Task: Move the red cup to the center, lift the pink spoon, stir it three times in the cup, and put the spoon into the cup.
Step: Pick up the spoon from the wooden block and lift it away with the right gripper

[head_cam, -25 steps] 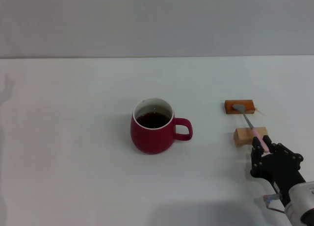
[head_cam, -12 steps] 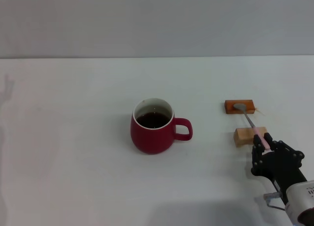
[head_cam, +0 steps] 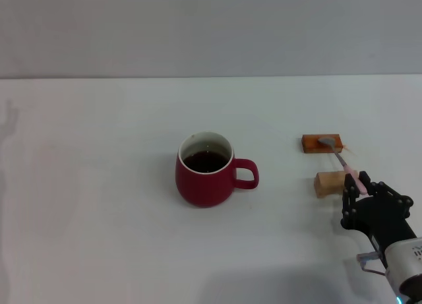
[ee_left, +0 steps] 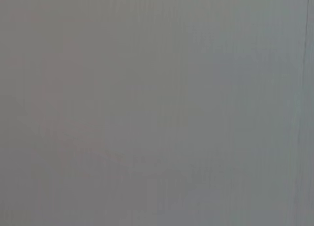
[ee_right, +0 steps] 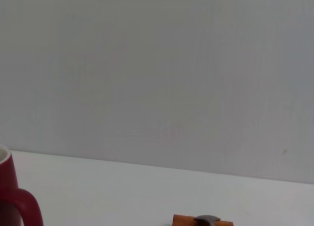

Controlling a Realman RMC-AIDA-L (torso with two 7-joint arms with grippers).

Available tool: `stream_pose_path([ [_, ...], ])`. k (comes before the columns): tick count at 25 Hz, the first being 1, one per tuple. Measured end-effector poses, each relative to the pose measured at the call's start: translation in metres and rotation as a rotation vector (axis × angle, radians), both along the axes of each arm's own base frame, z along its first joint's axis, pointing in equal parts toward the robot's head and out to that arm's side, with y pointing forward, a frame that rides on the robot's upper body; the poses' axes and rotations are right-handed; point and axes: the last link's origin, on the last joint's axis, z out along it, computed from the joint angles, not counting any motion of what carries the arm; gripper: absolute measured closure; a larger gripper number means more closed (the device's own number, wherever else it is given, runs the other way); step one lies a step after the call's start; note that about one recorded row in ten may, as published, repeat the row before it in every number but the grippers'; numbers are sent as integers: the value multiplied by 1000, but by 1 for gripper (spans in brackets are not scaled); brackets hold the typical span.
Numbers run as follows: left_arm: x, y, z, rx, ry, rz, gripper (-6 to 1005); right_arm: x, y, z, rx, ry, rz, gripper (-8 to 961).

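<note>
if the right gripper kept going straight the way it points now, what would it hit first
Probably the light wooden block, just ahead of the right gripper, which grips the pink spoon; beyond it lies the orange-brown block. Depth is uncertain.

Head camera: above, looking forward and down across my white table (head_cam: 99,205). Right wrist camera: low near the tabletop, facing the back wall; shares the red cup (head_cam: 205,170) (ee_right: 12,201) and orange-brown block (head_cam: 322,144) (ee_right: 201,220). Left wrist camera: faces only plain grey.
</note>
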Motion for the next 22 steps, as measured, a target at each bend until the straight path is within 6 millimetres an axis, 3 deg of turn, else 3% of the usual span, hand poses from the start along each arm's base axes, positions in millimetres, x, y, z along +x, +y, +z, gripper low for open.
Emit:
stream_pose_path([
  [22, -1, 0, -1, -5, 0, 6, 162, -6, 14, 7, 33, -8, 27, 788],
])
